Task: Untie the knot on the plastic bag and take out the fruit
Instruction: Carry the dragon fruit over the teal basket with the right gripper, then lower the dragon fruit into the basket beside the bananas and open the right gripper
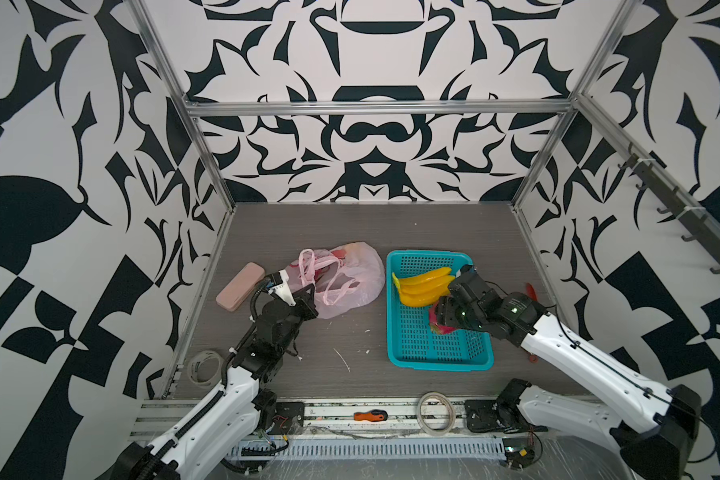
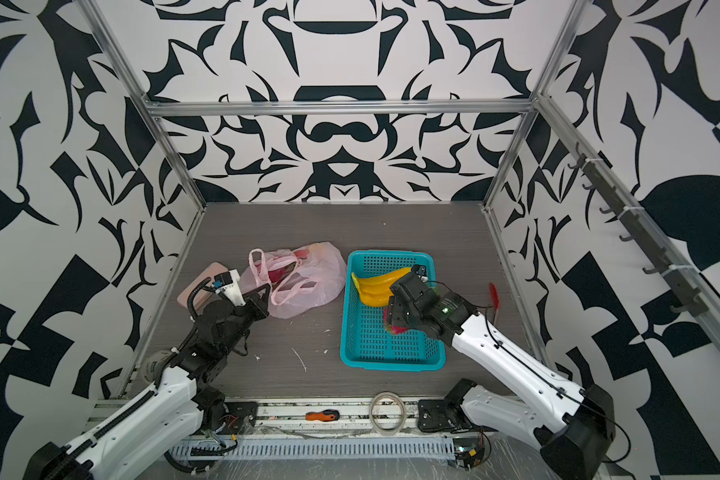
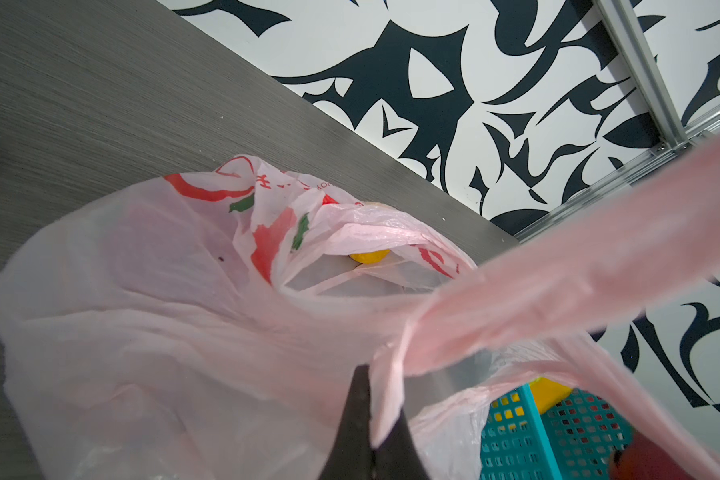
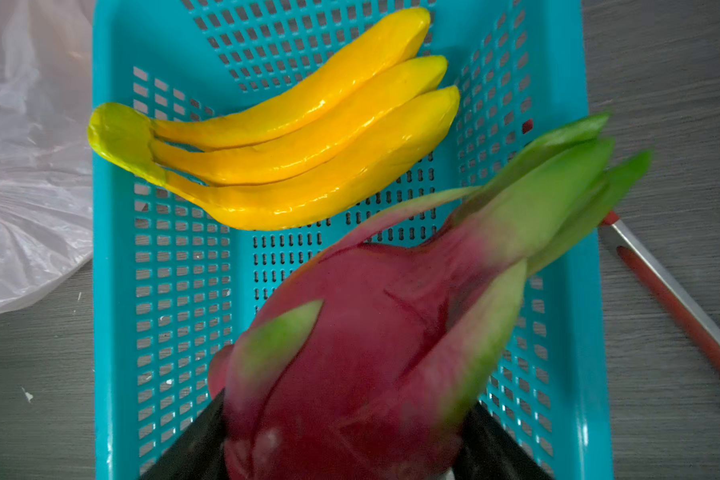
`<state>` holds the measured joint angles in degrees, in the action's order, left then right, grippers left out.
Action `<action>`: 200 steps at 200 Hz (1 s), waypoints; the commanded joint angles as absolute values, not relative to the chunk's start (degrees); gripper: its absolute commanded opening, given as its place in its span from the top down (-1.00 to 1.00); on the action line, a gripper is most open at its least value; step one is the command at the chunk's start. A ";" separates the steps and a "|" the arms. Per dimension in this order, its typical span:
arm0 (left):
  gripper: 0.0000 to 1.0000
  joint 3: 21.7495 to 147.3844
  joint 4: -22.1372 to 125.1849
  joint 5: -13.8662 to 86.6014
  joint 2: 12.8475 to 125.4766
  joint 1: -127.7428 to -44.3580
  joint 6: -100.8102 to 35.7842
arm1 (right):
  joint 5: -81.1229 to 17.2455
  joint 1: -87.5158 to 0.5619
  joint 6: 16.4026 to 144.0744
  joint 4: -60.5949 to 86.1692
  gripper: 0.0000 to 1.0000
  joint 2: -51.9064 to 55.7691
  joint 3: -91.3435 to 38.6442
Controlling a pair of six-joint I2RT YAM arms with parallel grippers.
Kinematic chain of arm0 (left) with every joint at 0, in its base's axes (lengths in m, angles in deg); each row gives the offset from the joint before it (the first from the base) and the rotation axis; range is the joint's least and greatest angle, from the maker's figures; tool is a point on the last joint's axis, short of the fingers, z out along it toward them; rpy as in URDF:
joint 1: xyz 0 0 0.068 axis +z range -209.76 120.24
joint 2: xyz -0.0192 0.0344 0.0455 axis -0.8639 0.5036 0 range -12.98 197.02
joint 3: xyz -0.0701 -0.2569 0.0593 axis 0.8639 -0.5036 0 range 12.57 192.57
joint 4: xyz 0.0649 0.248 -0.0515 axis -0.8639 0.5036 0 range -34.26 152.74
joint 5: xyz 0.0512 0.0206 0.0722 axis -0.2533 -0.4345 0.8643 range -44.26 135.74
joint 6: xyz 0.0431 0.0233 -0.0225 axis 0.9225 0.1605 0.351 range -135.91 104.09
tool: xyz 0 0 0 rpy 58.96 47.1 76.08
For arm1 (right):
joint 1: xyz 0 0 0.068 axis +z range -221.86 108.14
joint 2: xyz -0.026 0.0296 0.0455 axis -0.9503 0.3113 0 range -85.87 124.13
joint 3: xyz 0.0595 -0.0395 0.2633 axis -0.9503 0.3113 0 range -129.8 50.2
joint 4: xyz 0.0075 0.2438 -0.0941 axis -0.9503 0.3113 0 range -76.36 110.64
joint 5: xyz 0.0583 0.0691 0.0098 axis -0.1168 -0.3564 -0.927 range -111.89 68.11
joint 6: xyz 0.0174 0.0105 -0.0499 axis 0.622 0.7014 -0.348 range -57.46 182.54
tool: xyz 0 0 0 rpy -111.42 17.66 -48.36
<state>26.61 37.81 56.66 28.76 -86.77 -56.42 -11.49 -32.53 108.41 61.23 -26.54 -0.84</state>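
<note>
- Plastic bag [image 1: 352, 276] lies crumpled on the grey table [image 1: 350, 224], straight ahead of the left gripper [image 1: 309, 291]. Its mouth gapes toward the jaws and its two handles [image 1: 308, 266] lie as separate loops.
- Left jaws are pressed together on a strip of the bag's pink film at the root of one handle. (In the left wrist view the plastic comes out from between the black fingers [image 3: 352, 415].) From there that handle stretches away past the tips.
- Orange [image 3: 368, 257] sits deep inside the bag, well beyond the left jaws, with only a yellow-orange sliver showing under a fold.
- Right gripper [image 4: 348, 403] clasps a dragon fruit [image 4: 371, 332] between wide-set jaws, one black finger on each flank. The fruit's green-tipped scales point away from the jaws.
- Basket [image 4: 113, 291], teal and perforated, lies directly beneath the right jaws. The dragon fruit hangs within its walls, but I cannot tell whether it touches the floor.
- Banana bunch [image 4: 292, 145] rests on the basket floor just beyond the right jaws' tips, its greenish stem toward the bag's side.
- Red-handled tool [image 4: 682, 311] lies on the table outside the basket, off to the side of the right jaws away from the bag.
</note>
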 commanded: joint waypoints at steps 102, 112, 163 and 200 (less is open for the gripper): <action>1.00 27.33 37.66 56.23 27.49 -86.66 -56.25 | -15.91 -33.63 101.90 55.12 1.00 -18.56 1.50; 1.00 27.24 37.68 56.20 27.46 -86.66 -56.25 | -15.74 -33.63 101.63 54.99 1.00 -18.04 1.68; 1.00 26.98 37.47 55.98 27.30 -86.66 -56.42 | -16.74 -33.63 101.47 53.91 1.00 -16.20 2.97; 1.00 26.98 37.69 55.87 26.93 -86.66 -56.42 | -16.96 -33.63 101.56 53.66 0.90 -15.31 3.35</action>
